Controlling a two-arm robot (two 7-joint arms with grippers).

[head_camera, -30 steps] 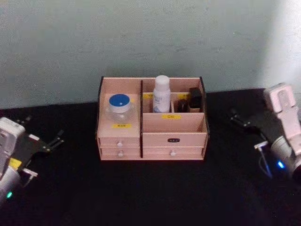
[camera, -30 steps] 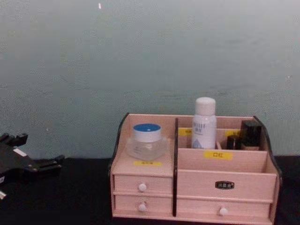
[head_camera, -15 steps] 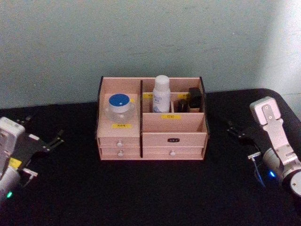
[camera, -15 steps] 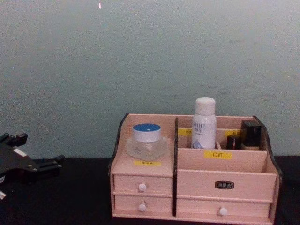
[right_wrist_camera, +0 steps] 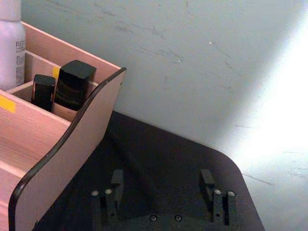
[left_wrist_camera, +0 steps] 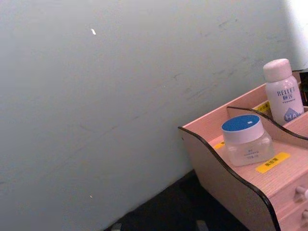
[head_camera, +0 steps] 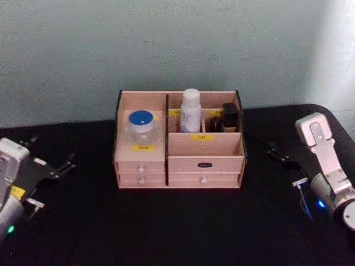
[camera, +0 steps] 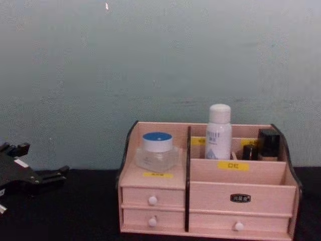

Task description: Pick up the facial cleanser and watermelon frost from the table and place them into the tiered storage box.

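The tiered storage box (head_camera: 205, 145) (camera: 241, 183) stands at the middle of the black table. The facial cleanser (head_camera: 191, 111) (camera: 218, 131) (left_wrist_camera: 284, 91) stands upright in its back compartment, just right of the dark divider. On the left step sits the watermelon frost (head_camera: 141, 126) (camera: 157, 150) (left_wrist_camera: 245, 139), above the small drawers. My left gripper (head_camera: 50, 152) (camera: 37, 160) hovers low at the table's left, open and empty, well away from the box. My right gripper (head_camera: 280, 154) (right_wrist_camera: 161, 180) is right of the box, open and empty.
Two small dark bottles (head_camera: 224, 117) (right_wrist_camera: 72, 84) stand in the box's back right compartment. A pale wall rises close behind the box. Black tabletop (head_camera: 177, 221) stretches in front of the box and to both sides.
My right arm has come down and inward toward the table's right side, then nearly settled. The left arm and the things in the box have stayed put.
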